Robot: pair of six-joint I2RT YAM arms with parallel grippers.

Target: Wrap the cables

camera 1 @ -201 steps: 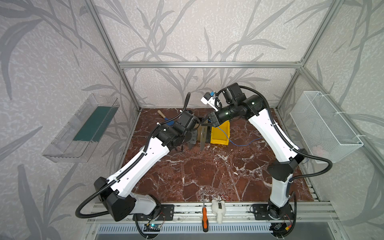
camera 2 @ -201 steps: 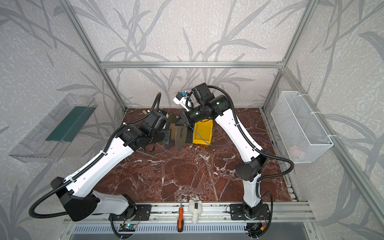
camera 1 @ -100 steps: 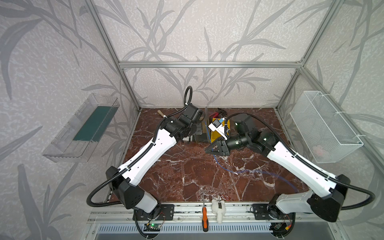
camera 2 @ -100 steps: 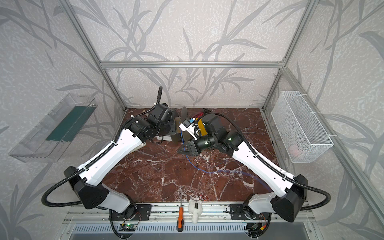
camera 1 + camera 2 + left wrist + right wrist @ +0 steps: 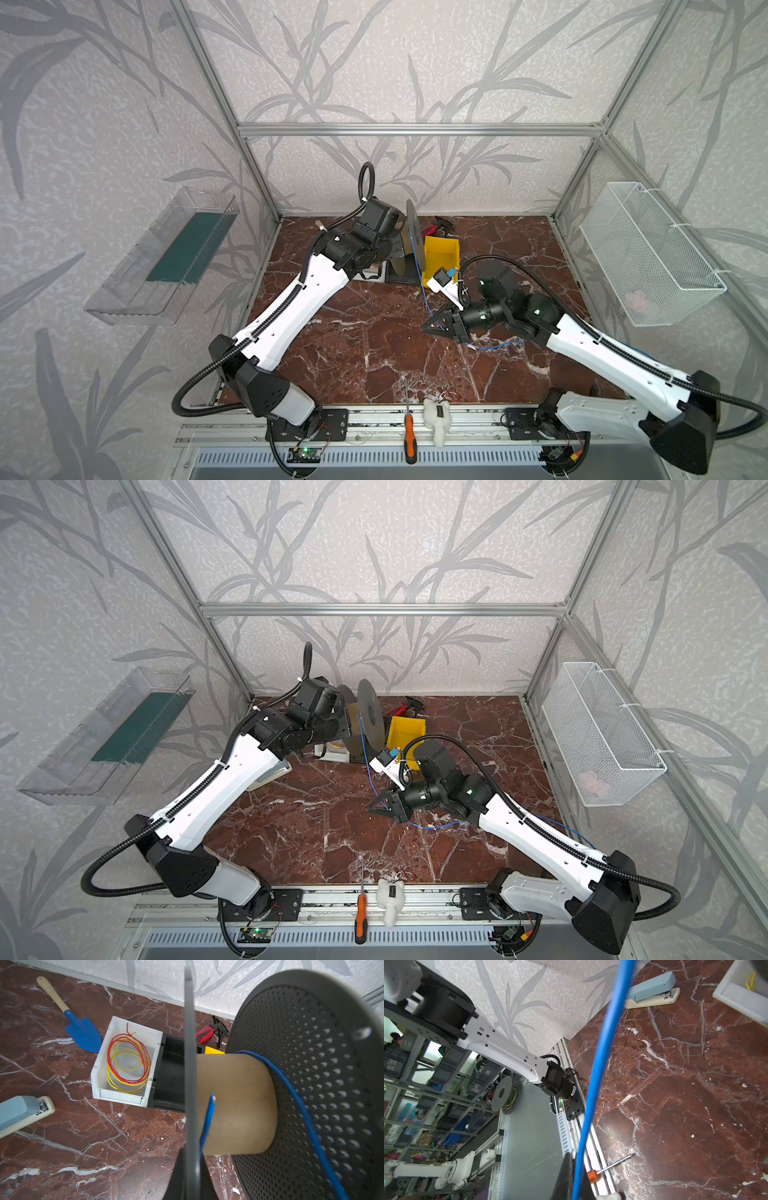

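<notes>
The right tool (image 5: pixel 430 326), pinching the blue cable (image 5: pixel 424 291), held it straight toward the spool (image 5: pixel 412 232) at twelve o'clock, whose flange (image 5: pixel 189 1043) the left tool (image 5: pixel 190 1153) clamped above the tabletop (image 5: pixel 374 357). With barely one turn on the core (image 5: pixel 234 1103), the next move seemingly called for carrying the cable around it under tension.

The right end effector (image 5: pixel 427 325) has dropped away from the spool (image 5: pixel 412 232), trailing blue cable (image 5: pixel 598 1059)

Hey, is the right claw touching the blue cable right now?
Touching. The right wrist view shows the blue cable running into the shut right claw, pinched between its tips.
</notes>
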